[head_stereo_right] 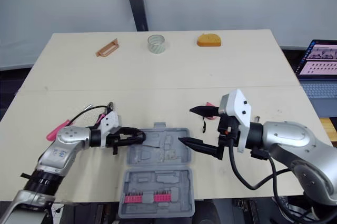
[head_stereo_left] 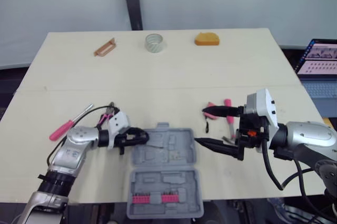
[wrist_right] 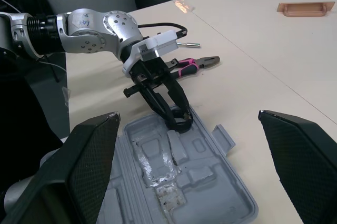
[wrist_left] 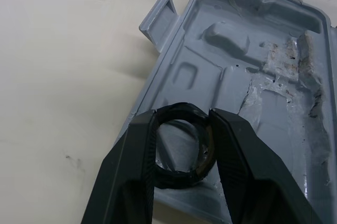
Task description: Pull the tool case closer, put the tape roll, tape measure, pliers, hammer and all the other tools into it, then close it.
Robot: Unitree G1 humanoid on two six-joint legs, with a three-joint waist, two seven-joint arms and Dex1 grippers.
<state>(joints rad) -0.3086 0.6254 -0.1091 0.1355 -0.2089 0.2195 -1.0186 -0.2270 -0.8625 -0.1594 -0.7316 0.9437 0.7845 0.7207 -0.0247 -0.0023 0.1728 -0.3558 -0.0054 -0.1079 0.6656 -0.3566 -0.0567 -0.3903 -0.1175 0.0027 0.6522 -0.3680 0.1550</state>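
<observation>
Nearest, the open case point(head_stereo_left: 174, 179) lies bottom centre. At its left edge the left gripper point(head_stereo_left: 143, 138) pinches a black roll point(wrist_left: 174, 177). At its right edge the right gripper point(head_stereo_left: 200, 125) is spread wide and empty, in front of pink tools point(head_stereo_left: 227, 109). At left lie a screwdriver point(head_stereo_left: 66, 125) and pliers point(head_stereo_left: 108, 112); top centre, a clear roll point(head_stereo_left: 154, 42) and yellow block point(head_stereo_left: 206, 39).

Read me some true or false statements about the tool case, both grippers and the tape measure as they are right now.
The tool case lies open. True.
The left gripper is shut on a black tape roll over the case's edge. True.
The right gripper is shut on a tool. False: it is open and empty, beside the case.
The pink tape measure lies in the case. False: it sits on the table to the right of the case.
A pink-handled screwdriver lies on the table to the left of the case. True.
</observation>
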